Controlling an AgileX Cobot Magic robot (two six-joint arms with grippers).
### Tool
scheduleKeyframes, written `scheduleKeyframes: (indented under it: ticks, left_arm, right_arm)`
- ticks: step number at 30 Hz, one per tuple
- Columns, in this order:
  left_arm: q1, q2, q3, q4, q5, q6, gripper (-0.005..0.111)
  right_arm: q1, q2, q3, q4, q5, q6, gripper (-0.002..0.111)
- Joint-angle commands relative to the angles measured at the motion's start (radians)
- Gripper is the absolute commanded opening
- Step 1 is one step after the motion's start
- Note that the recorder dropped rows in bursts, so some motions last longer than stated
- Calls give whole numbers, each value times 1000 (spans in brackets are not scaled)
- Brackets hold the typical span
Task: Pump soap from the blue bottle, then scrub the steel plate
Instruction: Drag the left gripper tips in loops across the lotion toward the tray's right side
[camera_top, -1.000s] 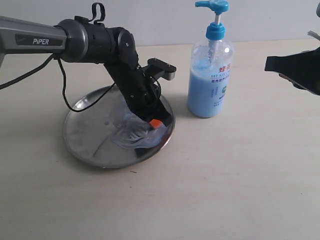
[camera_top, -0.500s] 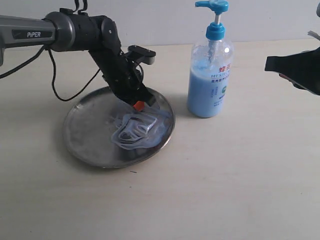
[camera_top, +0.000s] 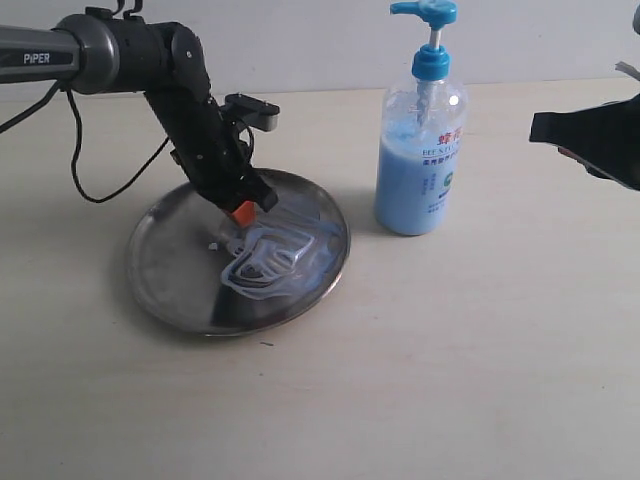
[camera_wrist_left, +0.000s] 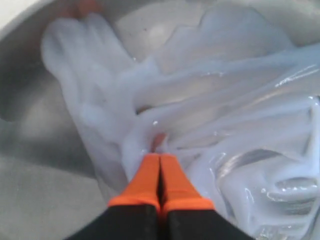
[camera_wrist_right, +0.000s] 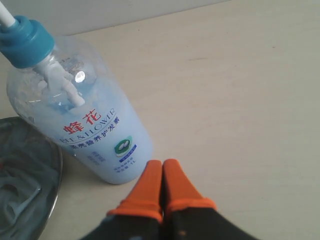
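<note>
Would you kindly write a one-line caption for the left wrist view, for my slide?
Shut left hand, orange tips together, set into streaky pale blue soap smeared over the steel plate.
</note>
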Motion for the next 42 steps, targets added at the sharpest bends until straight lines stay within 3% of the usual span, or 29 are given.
scheduleKeyframes:
  ticks: [1, 6, 20, 27, 38, 42]
  left_arm:
    - [-1, -3, 123, -16, 18, 23, 0]
    - [-26, -41, 189, -37, -8, 45, 0]
    - [-211, -35, 189, -50, -45, 46, 0]
    - [-208, -33, 181, -57, -114, 39, 0]
    - [-206, 50, 7, 39, -71, -21, 0]
    - [-180, 55, -1, 62, -55, -32, 0]
  right_arm:
    - [-4, -2, 4, 0, -10, 1, 0]
    - [-4, -2, 4, 0, -12, 1, 0]
    - [-4, -2, 4, 0, -8, 6, 0]
    - [-4, -2, 4, 0, -5, 7, 0]
    - [-4, -2, 4, 0, -6, 10, 0]
    - [-4, -2, 4, 0, -9, 10, 0]
